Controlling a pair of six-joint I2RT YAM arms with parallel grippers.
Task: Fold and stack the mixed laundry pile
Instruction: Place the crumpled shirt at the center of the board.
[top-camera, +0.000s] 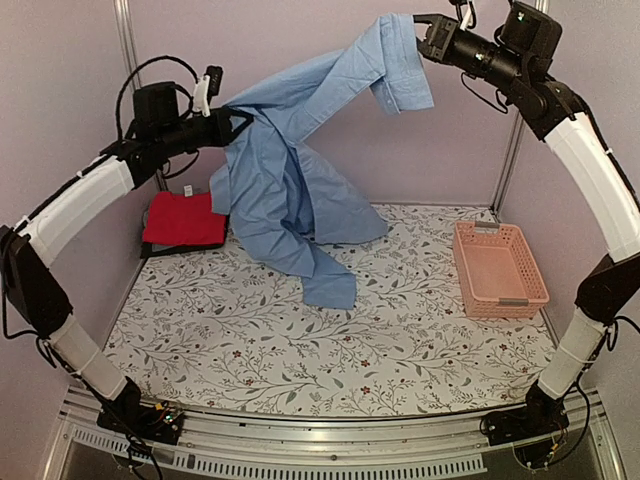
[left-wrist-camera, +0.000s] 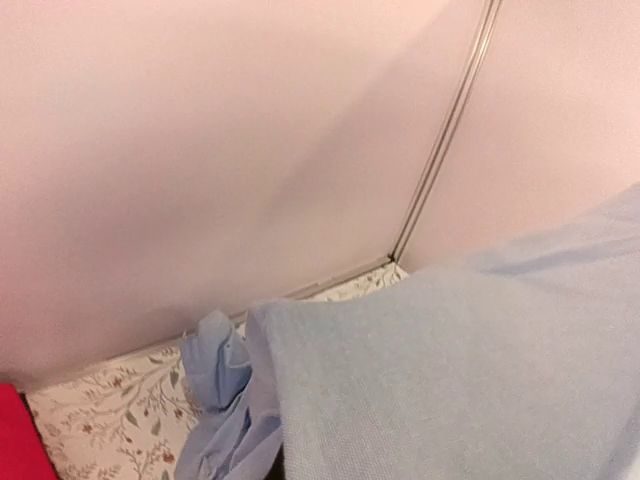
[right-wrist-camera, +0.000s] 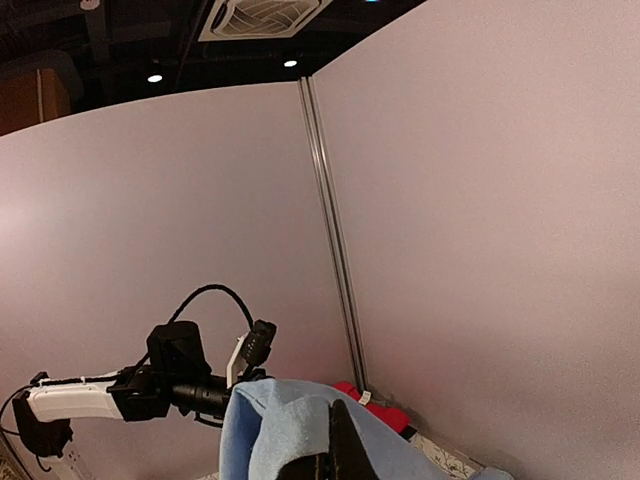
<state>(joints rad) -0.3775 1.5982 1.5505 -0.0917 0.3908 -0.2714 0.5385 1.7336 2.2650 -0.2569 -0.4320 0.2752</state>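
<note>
A light blue shirt (top-camera: 290, 170) hangs stretched between my two raised grippers, and its lower end trails on the floral tablecloth (top-camera: 300, 350). My left gripper (top-camera: 240, 120) is shut on one bunched edge of it at the back left. High at the back right, my right gripper (top-camera: 420, 35) is shut on a sleeve end. In the left wrist view the shirt (left-wrist-camera: 450, 380) hides the fingers. The right wrist view has the shirt (right-wrist-camera: 280, 430) draped round a dark fingertip (right-wrist-camera: 345, 450). A folded red garment (top-camera: 185, 218) lies at the back left.
A pink slatted basket (top-camera: 498, 268) stands on the right side of the table. Pale walls close the back and both sides. A dark item (top-camera: 150, 248) lies partly under the red garment. My left arm (right-wrist-camera: 170, 385) shows in the right wrist view.
</note>
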